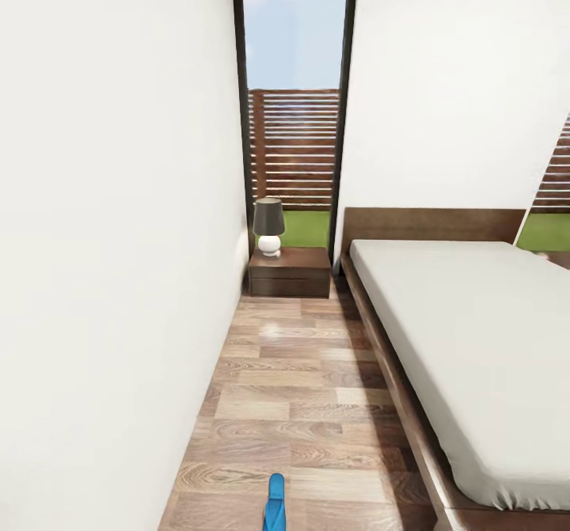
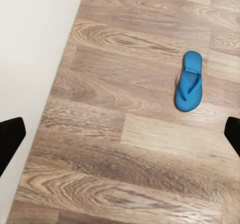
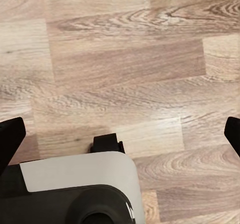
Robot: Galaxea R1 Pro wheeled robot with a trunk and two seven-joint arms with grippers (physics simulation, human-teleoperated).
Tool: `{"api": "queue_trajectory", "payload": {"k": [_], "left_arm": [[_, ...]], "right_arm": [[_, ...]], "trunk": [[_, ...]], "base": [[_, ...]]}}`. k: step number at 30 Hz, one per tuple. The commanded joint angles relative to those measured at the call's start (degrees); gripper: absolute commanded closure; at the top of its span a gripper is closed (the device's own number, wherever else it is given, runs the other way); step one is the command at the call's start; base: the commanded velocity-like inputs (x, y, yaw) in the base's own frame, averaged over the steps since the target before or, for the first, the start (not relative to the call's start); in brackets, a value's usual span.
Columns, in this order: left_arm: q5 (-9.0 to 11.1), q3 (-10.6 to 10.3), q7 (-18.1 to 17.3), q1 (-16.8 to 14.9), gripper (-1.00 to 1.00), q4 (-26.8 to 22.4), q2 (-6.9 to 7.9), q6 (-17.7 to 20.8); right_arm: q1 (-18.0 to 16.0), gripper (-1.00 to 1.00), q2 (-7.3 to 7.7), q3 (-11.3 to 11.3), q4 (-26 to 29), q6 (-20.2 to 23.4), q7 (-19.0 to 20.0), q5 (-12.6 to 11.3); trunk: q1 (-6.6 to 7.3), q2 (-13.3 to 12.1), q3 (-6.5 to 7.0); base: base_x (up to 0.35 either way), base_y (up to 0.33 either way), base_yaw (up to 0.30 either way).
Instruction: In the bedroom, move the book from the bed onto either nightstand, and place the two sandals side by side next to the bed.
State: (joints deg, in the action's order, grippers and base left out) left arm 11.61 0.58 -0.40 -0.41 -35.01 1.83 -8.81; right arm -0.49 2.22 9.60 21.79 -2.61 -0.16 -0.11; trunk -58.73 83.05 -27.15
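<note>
Blue sandal (image 2: 189,81) lies flat on the wood floor (image 1: 301,404), alone, approx 12 o'clock just ahead of the robot in the aisle between the wall (image 1: 111,238) and the bed (image 1: 475,341). Nightstand (image 1: 290,271) w/ a lamp (image 1: 269,226) sits far down the aisle, also 12 o'clock. No book or 2nd sandal to be seen here; mattress looks bare.

Left gripper (image 2: 120,134) jaws are wide apart, nothing held; right gripper (image 3: 120,134) the same, over the robot's base (image 3: 75,189).

Step, I'd judge: grab this sandal. Bring the left arm down square over it, pinch across the sole edge, lift level.

No writing or labels readable.
</note>
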Motion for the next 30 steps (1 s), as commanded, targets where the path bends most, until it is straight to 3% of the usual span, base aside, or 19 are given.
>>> {"api": "queue_trajectory", "payload": {"k": [1,17,19,21,27,30], "left_arm": [[0.4,-0.1,0.0,0.0,-1.00,0.0,0.01,-0.2],[0.5,-0.1,-0.2,0.0,-1.00,-0.4,-0.12,-0.2],[0.5,-0.2,-0.2,0.0,-1.00,-1.0,-0.71,-0.1],[0.4,-0.6,0.0,-0.1,-1.00,-3.9,-2.78,0.1],[-1.0,-3.7,0.2,-0.2,-1.00,-12.8,-5.16,1.9],[-1.9,-6.4,0.3,-0.3,-1.00,-19.7,-6.21,6.8]], "right_arm": [[0.0,-1.00,-0.02,0.2,0.0,-0.2,0.0,0.0],[0.0,-1.00,-0.09,0.1,-0.1,-0.2,0.0,0.4],[0.0,-1.00,-0.10,0.1,-0.1,-0.2,0.0,0.4],[0.0,-1.00,-0.10,0.1,-0.1,-0.2,0.0,0.3],[0.0,-1.00,-0.11,0.1,-0.1,-0.2,0.0,0.3],[0.0,-1.00,-0.11,0.1,-0.1,-0.2,0.0,0.3]], "trunk": [[0.00,0.0,-0.06],[0.00,0.0,-0.06],[0.00,0.0,-0.06],[0.00,0.0,-0.06],[0.00,0.0,-0.06],[0.00,0.0,-0.06]], "base": [[0.000,0.000,0.000],[0.000,0.000,0.000],[0.000,0.000,0.000],[0.000,0.000,0.000],[0.000,0.000,0.000],[0.000,0.000,0.000]]}}
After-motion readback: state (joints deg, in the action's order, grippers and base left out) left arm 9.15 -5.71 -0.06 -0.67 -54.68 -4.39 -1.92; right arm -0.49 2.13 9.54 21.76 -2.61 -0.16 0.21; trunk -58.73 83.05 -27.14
